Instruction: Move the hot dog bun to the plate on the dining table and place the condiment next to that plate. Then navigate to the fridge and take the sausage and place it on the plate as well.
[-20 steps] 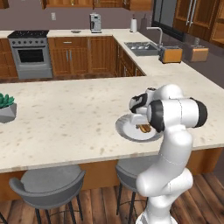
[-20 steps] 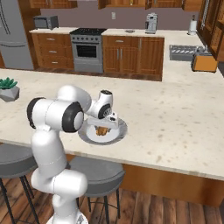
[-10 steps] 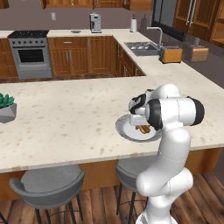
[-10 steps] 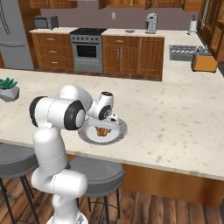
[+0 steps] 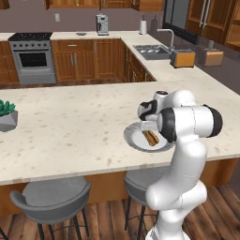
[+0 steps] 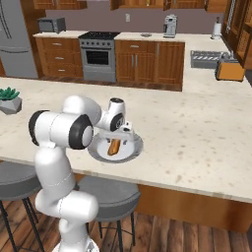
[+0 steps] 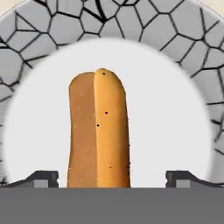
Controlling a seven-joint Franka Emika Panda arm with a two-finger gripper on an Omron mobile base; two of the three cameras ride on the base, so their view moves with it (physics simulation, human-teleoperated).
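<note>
The hot dog bun lies on the round grey-rimmed plate near the front edge of the dining counter. My gripper hangs just above it, pointing down. In the hand view the bun rests on the plate's white centre. There my gripper is open, its fingertips set wide on either side of the bun and apart from it. The condiment and the sausage are out of view.
The fridge stands at the back, to the left of the stove. A potted plant sits at the counter's left end. Stools stand under the front edge. A toaster and sink are on the far counter.
The jaws have spread wide and let go of the bun, which now lies free on the plate. The arm has hardly moved.
</note>
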